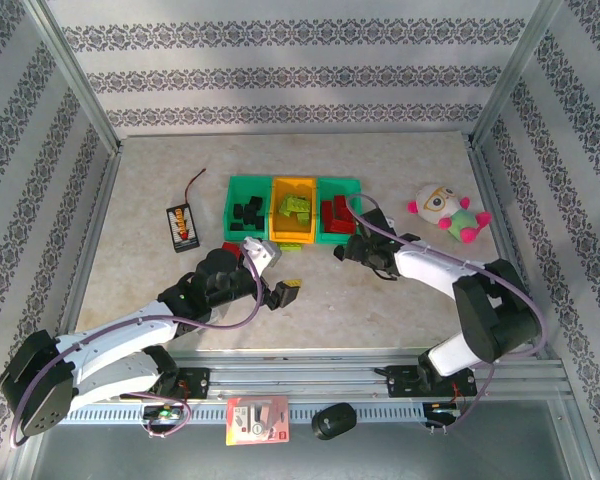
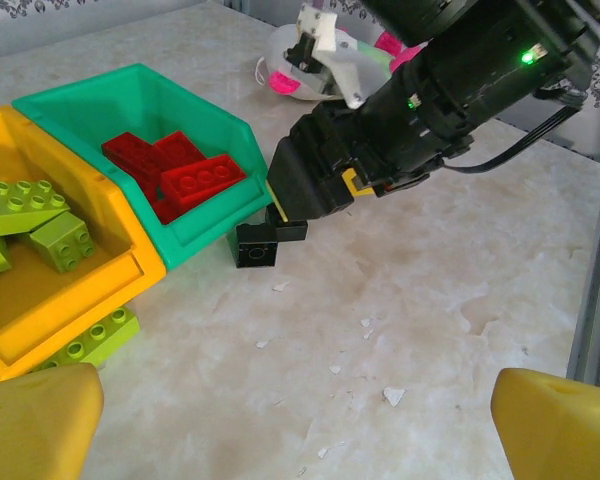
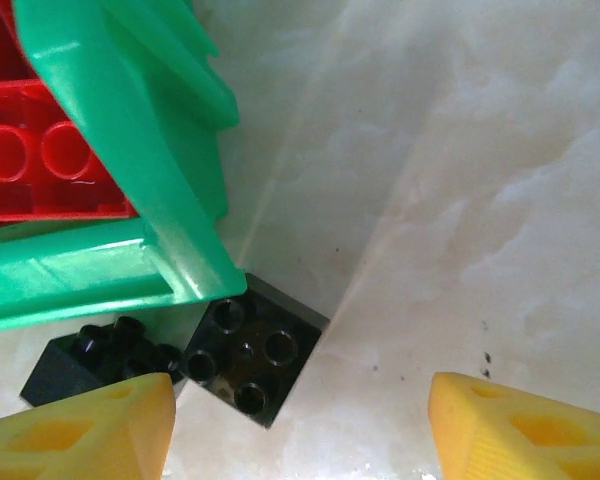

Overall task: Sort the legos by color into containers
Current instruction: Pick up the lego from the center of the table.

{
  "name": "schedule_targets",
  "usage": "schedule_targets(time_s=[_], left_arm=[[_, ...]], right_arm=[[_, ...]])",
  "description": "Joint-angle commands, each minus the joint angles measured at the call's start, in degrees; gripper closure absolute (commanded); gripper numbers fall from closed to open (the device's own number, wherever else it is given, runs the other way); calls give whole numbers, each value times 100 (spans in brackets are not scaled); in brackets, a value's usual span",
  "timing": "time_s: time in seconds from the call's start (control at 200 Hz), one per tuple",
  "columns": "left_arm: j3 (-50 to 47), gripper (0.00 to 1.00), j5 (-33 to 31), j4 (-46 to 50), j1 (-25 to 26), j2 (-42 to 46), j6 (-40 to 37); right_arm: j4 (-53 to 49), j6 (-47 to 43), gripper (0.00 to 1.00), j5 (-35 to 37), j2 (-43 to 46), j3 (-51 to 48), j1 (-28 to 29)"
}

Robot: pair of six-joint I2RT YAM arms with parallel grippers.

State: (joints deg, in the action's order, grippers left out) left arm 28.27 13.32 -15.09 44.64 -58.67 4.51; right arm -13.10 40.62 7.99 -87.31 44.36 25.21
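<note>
A square black lego (image 3: pixel 250 355) sits studs-up on the desk (image 3: pixel 460 200), turned cornerwise against the front corner of the teal container (image 3: pixel 120 200) holding red legos (image 3: pixel 40 160). The right hand (image 3: pixel 300 425) hangs over it, fingers spread, gripping nothing. The left hand (image 2: pixel 300 430) is released wide.

black legos (image 3: pixel 248 358) beside red-filled teal bin (image 3: pixel 110 270)
</note>
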Motion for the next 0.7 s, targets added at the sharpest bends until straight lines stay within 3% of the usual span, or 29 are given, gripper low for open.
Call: schedule_targets(time_s=[0.0,0.435,0.695], left_arm=[[169,1,87,-196,99,21,-47],[63,1,24,-206,106,130,-64],[24,1,5,-273,106,127,-47]], right_arm=[[166,28,35,-15,-235,220,-91],[193,95,37,-145,-730,245,-131],[13,104,54,-307,-349,-27,-98]])
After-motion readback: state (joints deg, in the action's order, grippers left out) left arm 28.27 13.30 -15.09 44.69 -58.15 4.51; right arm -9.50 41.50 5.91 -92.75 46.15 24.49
